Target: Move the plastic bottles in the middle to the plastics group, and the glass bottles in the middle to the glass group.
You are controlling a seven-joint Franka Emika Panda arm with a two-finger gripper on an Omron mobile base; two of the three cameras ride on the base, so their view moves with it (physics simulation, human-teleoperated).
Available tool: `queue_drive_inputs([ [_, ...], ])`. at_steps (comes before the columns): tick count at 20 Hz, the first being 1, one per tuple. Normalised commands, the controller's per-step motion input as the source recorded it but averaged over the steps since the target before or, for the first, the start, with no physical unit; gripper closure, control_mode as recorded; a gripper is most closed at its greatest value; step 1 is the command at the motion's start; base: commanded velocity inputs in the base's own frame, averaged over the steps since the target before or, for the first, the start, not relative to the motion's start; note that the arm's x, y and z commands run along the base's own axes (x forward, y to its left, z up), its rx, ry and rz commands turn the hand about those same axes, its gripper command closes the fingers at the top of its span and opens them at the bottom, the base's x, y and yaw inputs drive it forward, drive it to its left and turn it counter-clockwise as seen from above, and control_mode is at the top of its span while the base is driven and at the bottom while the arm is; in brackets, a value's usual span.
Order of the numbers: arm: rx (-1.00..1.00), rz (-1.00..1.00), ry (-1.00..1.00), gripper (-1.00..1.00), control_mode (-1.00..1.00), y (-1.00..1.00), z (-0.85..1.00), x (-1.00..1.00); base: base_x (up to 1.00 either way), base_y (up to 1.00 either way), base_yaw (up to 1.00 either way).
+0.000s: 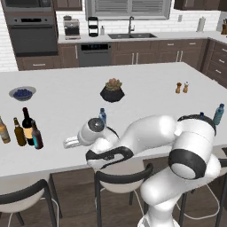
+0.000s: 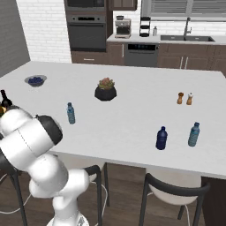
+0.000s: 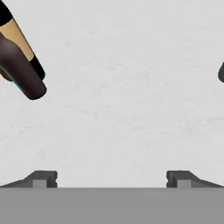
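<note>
Left base view: the gripper (image 1: pixel 67 142) hangs low over the white counter (image 1: pixel 146 95), pointing toward its left end. Just beyond it stand the maroon-brown bottle (image 1: pixel 36 135) and the wine bottle (image 1: pixel 27 127), close together and upright. Farther out on the same side are the slim brown bottle (image 1: pixel 19 132) and the amber bottle (image 1: pixel 3 130) at the picture's edge. The small light-blue bottle (image 1: pixel 103 116) stands upright behind the wrist, apart from the pincer. Well off on the opposite side, past the arm's shoulder, a light-blue bottle (image 1: pixel 218 114) of the plastics group stands near the counter's edge; the dark-blue one (image 1: pixel 202 115) shows just its cap. A blue bowl (image 1: pixel 22 93), a potted plant (image 1: pixel 112 90) and two shakers (image 1: pixel 181 87) sit farther back.

Right base view: small light-blue bottle (image 2: pixel 70 113) upright, mid-counter. Dark-blue bottle (image 2: pixel 161 138) and its slimmer light-blue neighbour (image 2: pixel 193 134) stand near each other at the near edge, far from the arm.

Hand view: fingertips (image 3: pixel 43 178) spread wide — nothing between them, bare counter ahead. Maroon-brown bottle (image 3: pixel 19 70) lies ahead and off to one side, the wine bottle's label (image 3: pixel 17 37) behind it.
</note>
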Motion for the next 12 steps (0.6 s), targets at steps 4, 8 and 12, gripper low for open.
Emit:
queue_drive_inputs([
  [4, 0.0, -0.1, 0.35, -1.0, -1.0, -0.66, 0.99, 0.01, 0.0, 0.0, 0.0],
  [8, -0.02, 0.0, 0.3, -1.0, -1.0, -0.2, 0.87, 0.09, 0.0, 0.0, 0.0],
  [12, -0.12, 0.0, 0.23, -1.0, -1.0, -0.2, 0.32, 0.38, 0.0, 0.0, 0.0],
])
